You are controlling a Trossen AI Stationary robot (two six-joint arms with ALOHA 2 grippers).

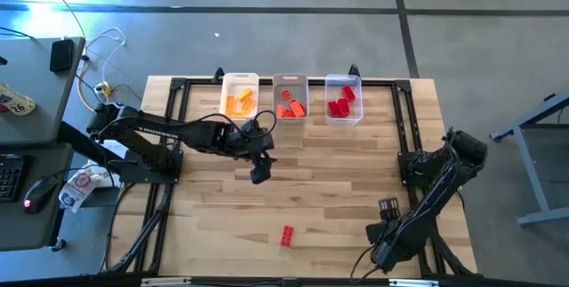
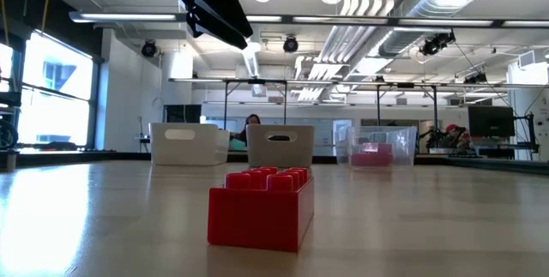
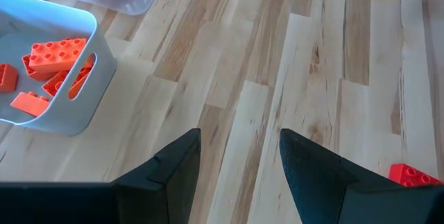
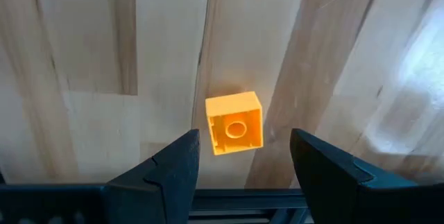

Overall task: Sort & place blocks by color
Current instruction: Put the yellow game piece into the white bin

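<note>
A red block (image 1: 287,235) lies alone near the table's (image 1: 356,171) front edge, well apart from the left gripper (image 1: 259,175), which hangs above mid-table, fingers apart and empty. The right gripper (image 4: 243,175), also apart, hovers just before a yellow block (image 4: 234,123).

- We note a wooden table (image 1: 338,189), light planks
- We count three bins along its far edge: white bin (image 1: 240,81), grey bin (image 1: 290,81), clear bin (image 1: 343,81)
- We list a keyboard (image 1: 9,176) and mouse (image 1: 36,194) on a side desk
</note>
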